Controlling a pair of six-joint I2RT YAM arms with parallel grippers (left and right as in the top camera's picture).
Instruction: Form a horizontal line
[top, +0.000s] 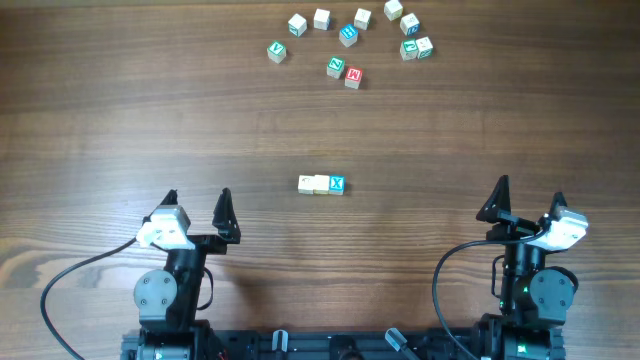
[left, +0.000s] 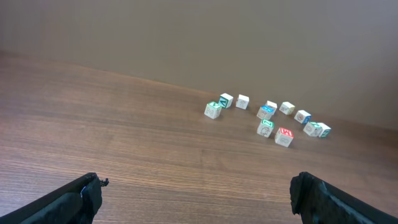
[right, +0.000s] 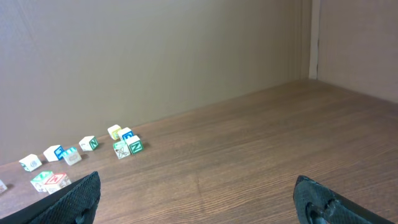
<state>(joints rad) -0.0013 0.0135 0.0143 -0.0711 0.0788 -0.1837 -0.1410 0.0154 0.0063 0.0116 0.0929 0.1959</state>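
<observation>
Three small wooden cubes sit side by side in a horizontal line (top: 321, 184) at the table's middle: two pale-topped cubes (top: 307, 184) on the left and a cube with a blue X (top: 337, 184) on the right, touching. My left gripper (top: 197, 206) is open and empty at the near left, well apart from the line. My right gripper (top: 529, 198) is open and empty at the near right. The line is out of view in both wrist views, where the open left fingers (left: 196, 193) and open right fingers (right: 196, 196) frame bare table.
A loose cluster of other cubes lies at the far edge (top: 350, 40), among them a red-lettered cube (top: 353, 76) and green-lettered cubes (top: 277, 51). The cluster shows in the left wrist view (left: 267, 118) and the right wrist view (right: 87, 152). A wall stands behind.
</observation>
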